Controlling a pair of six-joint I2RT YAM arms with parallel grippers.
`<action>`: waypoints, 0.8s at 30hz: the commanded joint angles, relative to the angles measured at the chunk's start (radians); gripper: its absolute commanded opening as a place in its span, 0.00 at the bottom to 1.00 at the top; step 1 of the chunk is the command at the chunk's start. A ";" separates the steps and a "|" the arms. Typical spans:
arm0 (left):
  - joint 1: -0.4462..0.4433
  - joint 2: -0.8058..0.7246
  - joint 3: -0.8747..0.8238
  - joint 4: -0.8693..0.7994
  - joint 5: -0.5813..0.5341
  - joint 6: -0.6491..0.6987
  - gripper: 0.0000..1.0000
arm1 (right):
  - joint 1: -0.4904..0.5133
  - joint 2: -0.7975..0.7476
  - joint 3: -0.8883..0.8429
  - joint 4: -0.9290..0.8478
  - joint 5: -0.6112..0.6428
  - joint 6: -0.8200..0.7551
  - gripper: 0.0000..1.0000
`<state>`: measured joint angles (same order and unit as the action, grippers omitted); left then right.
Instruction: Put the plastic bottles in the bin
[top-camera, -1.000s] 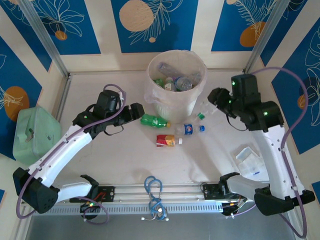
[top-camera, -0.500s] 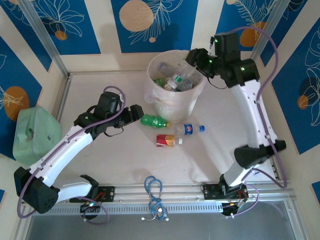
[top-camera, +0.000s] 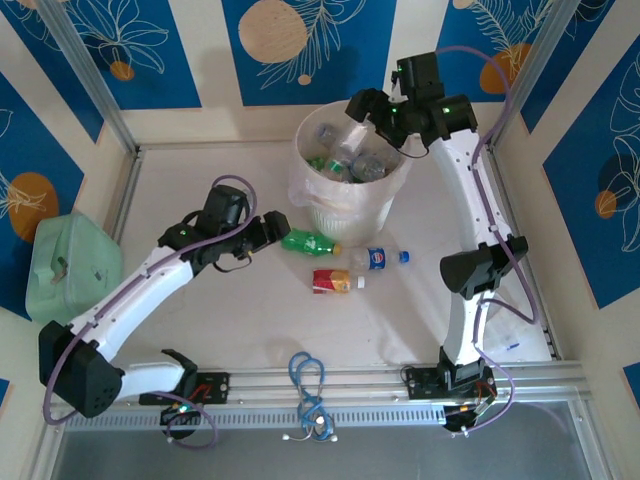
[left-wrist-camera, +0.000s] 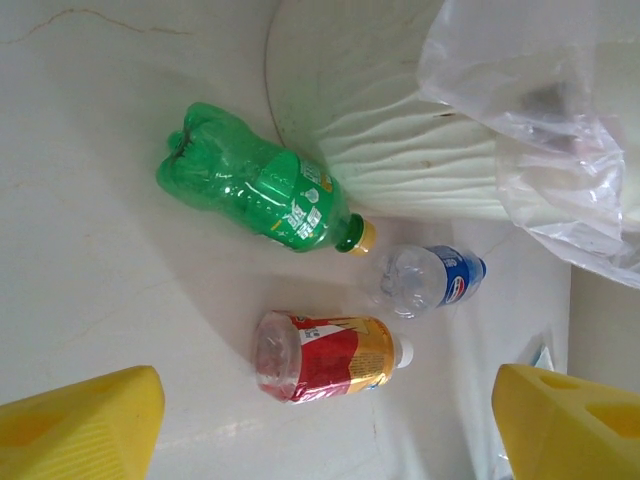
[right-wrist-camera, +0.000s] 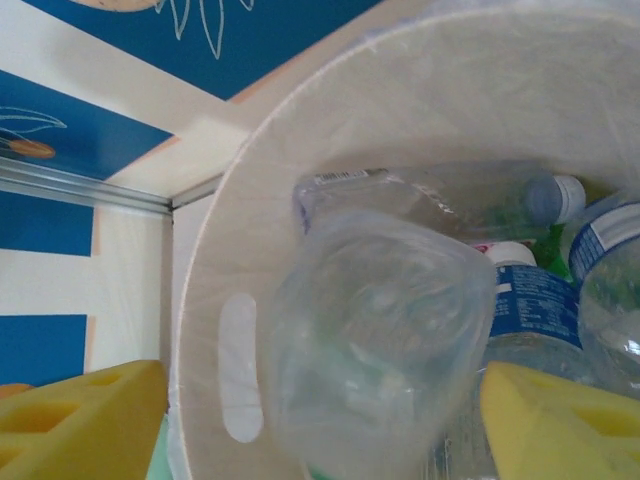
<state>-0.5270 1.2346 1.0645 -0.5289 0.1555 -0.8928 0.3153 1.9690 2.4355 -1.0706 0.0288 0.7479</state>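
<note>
Right gripper (right-wrist-camera: 322, 395) hangs over the round pale beige bin with its translucent white bag liner (right-wrist-camera: 215, 300), yellow fingers spread apart, a crumpled clear plastic bottle (right-wrist-camera: 380, 330) loose between them with a visible gap on one side, so it looks released rather than clamped. Below it the bin is already crowded with clear and blue-labelled bottles, so the dropped one may well land on the heap, bounce or roll toward the rim and tip out. Left gripper (left-wrist-camera: 328, 405) is also wide open and empty, poised above three bottles on the table: a green bottle with a yellow cap (left-wrist-camera: 260, 190) lying just beside the bin's base, a clear blue-labelled bottle (left-wrist-camera: 432, 280) and a red-and-orange-labelled bottle (left-wrist-camera: 325, 355). Reaching for the green one risks nudging the bin or snagging the overhanging liner, and any of these round bottles could roll off under a skewed pinch.
</note>
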 joint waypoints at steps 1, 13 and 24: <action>0.019 0.017 0.003 0.012 -0.024 -0.021 0.88 | 0.006 -0.028 -0.009 -0.020 -0.012 -0.018 0.84; 0.044 0.081 -0.069 0.109 -0.052 -0.251 0.89 | 0.082 -0.297 -0.249 -0.011 0.108 -0.062 0.84; 0.036 0.224 -0.126 0.239 -0.034 -0.504 0.85 | 0.159 -0.771 -0.867 0.070 0.170 0.004 0.84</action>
<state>-0.4957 1.4357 0.9497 -0.3508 0.1295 -1.3010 0.4625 1.2354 1.6547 -1.0176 0.1673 0.7242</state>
